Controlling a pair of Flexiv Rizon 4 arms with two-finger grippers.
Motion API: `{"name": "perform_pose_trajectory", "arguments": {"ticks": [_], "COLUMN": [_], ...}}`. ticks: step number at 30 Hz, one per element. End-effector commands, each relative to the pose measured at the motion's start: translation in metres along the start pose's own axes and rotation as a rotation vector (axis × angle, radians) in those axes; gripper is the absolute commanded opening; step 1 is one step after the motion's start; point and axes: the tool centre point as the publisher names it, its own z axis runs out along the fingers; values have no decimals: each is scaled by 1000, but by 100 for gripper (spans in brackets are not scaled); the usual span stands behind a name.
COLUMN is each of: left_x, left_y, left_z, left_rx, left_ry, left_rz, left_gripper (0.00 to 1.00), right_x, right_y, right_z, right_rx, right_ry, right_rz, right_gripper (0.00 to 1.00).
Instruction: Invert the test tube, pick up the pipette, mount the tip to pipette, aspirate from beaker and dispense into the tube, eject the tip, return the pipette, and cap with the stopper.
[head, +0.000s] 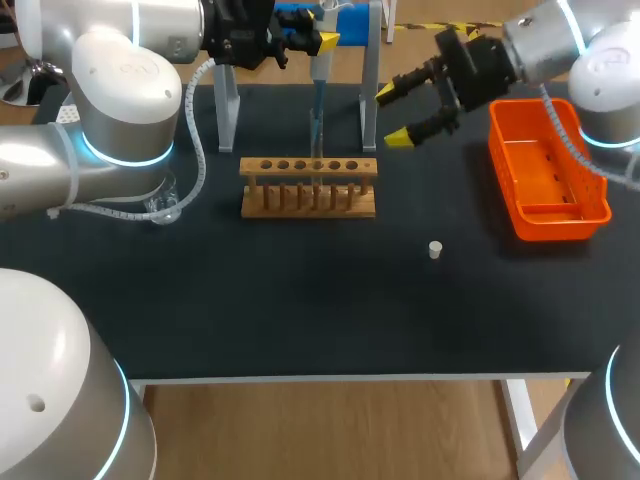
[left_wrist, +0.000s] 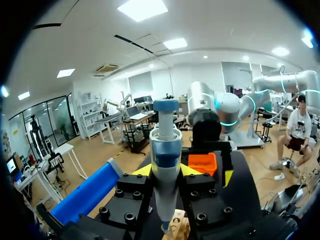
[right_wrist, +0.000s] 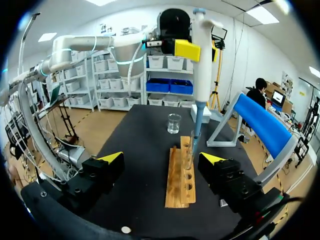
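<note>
**Operator:** Stopper (head: 435, 249) nearest me, loose on the bench (head: 300, 320), right of its middle. So capping isn't done?

**Observer:** Correct. Behind it your test tube (right_wrist: 188, 162) stands in the wooden rack (head: 308, 200). Your left claw (left_wrist: 166, 171) grips the pipette (right_wrist: 202, 55), tip down at that tube. I'd judge you're dispensing.

**Operator:** Right claw (head: 392, 114)?

**Observer:** Wide and empty, near the far edge. Ejecting the tip, returning the pipette and capping are left.
</note>
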Motion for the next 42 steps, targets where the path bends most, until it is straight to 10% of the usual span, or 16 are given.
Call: {"name": "perform_pose_trajectory", "arguments": {"ticks": [1,17,42], "left_x": [-1,-1,-1], "left_y": [0,0,0], "left_z": [-1,-1,-1], "left_rx": [-1,-1,-1], "left_ry": [3,3,3], "left_rz": [1,1,1], "left_gripper": [0,0,0], "right_x": [-29,-54,-48], "right_y": [-15,-28,-39], "right_z": [23,84,117], "right_rx": [-21,14,86], "right_ry": [63,126,-33], "right_rz": [-15,-44,-70], "right_gripper": [100,100,100]}}
